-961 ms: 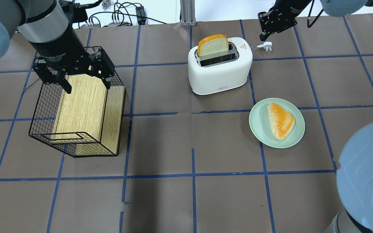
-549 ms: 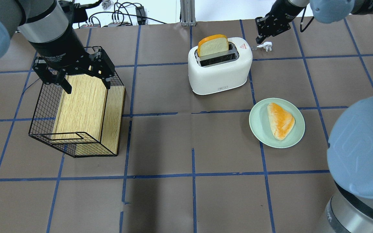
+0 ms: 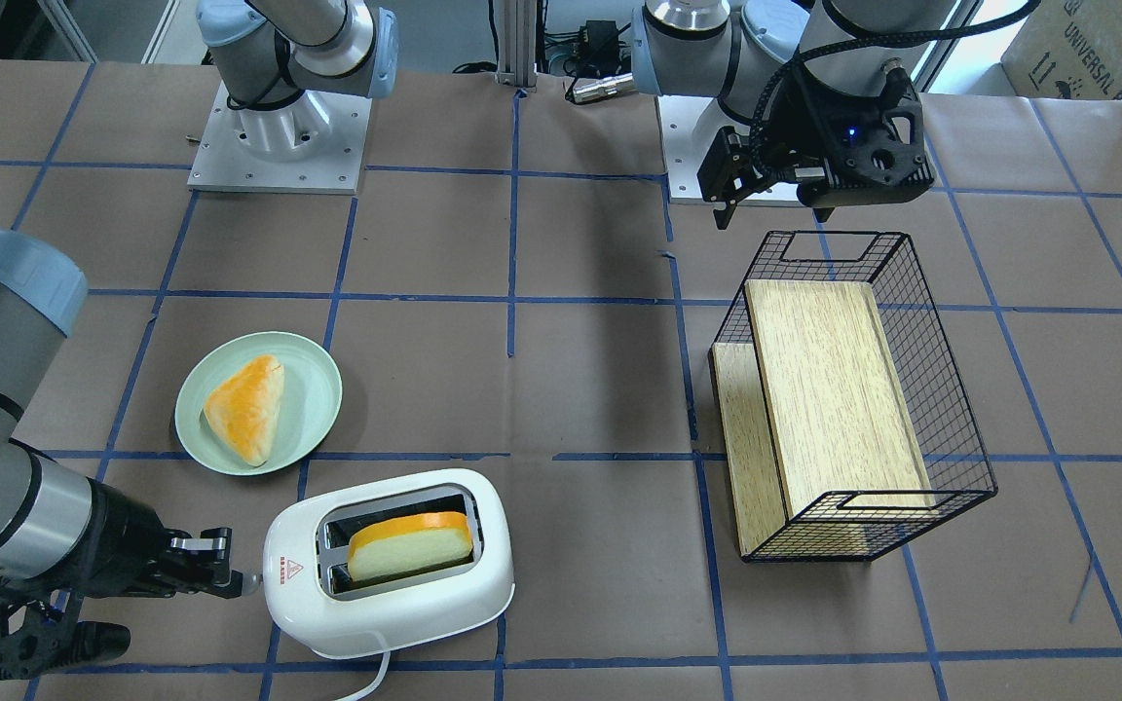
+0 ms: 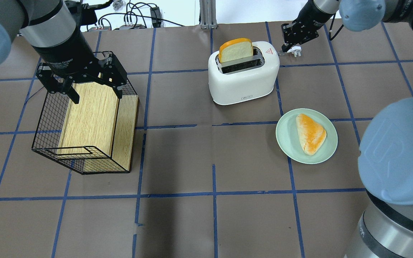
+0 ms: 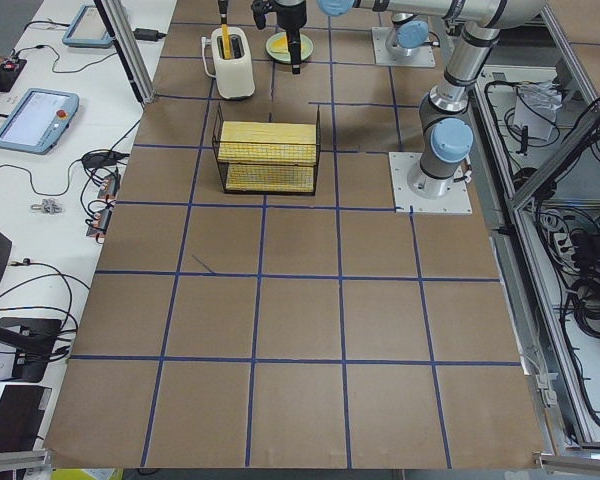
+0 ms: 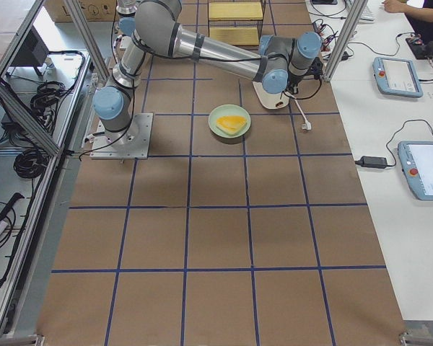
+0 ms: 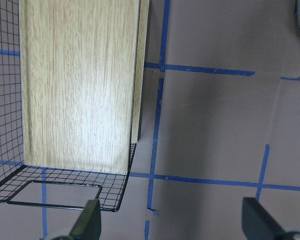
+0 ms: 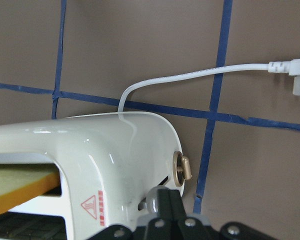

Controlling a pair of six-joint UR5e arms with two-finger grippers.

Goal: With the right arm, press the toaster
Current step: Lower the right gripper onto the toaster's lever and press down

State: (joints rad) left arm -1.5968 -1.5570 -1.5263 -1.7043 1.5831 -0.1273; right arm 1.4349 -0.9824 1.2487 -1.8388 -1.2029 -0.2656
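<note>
1. the right gripper [image 4: 286, 47] is clenched: in the right wrist view its black fingers [image 8: 164, 207] meet in a single tip with nothing between them.
2. the toaster [image 4: 242, 79] sits just beside this gripper, on the side toward the left arm. its end wall faces the fingertips.
3. right at the fingertips is a small grey lever [image 8: 152, 199] at the toaster's end wall. the pictures do not settle whether the tip rests on it or is only just above.
4. a round brass-coloured knob [image 8: 182, 169] is on the same wall, a little farther from the gripper than the lever. the red warning triangle [image 8: 90, 205] lies on the toaster's top, beside the fingers.
5. a bread slice [image 4: 236, 50] stands tall out of one slot, beyond the triangle from the gripper.
6. the white cord [image 8: 190, 77] runs out ahead of the gripper across the table to the plug [image 4: 295, 51], which lies ahead of the gripper on its outer side.
7. the right arm [image 4: 394, 157] reaches from the robot's side across to the toaster's far end. a green plate [image 4: 281, 141] with a bun [image 4: 310, 133] lies near the gripper, toward the robot's base.
8. the left gripper [image 4: 95, 91] is released, its fingers [image 7: 87, 222] spread wide. it hangs well apart from the toaster, over the end of a wire basket [image 4: 47, 122].
9. a wooden board [image 4: 91, 118] lies in that basket, directly under the spread fingers.
</note>
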